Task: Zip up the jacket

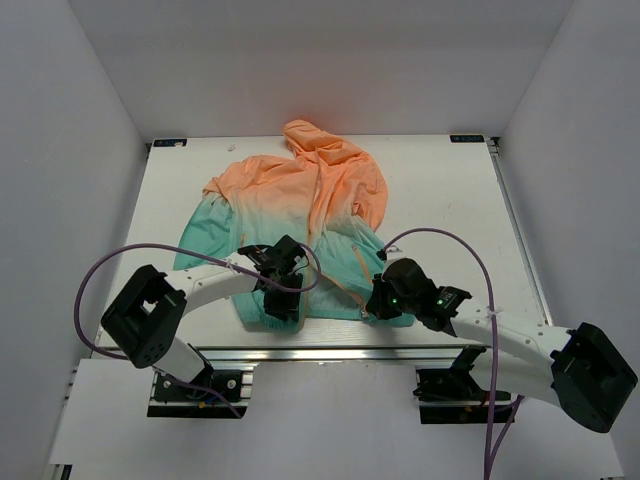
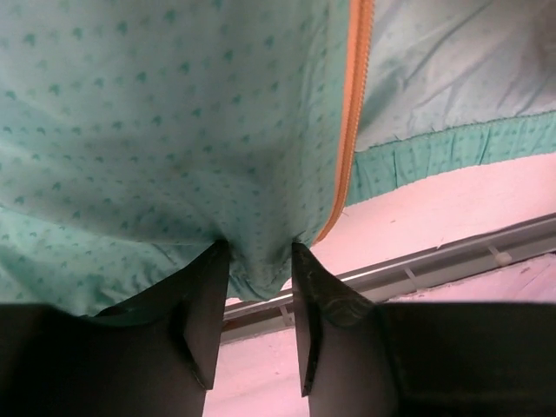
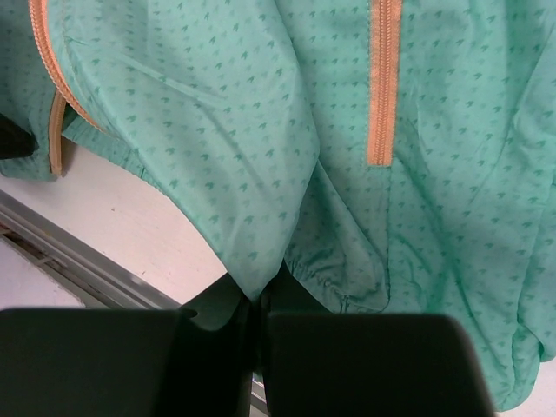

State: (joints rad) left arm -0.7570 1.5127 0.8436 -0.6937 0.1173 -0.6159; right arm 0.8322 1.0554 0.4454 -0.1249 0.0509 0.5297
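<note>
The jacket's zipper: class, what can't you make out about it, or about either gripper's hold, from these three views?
1. Slider of the zipper: top view, a small piece beside the right gripper is likely it, but too small to be sure.
2. Bottom end of the zipper: left wrist view, it runs behind a finger of the left gripper.
3. How much of the jacket the right gripper pinches: right wrist view, a fold covers its fingertips.
</note>
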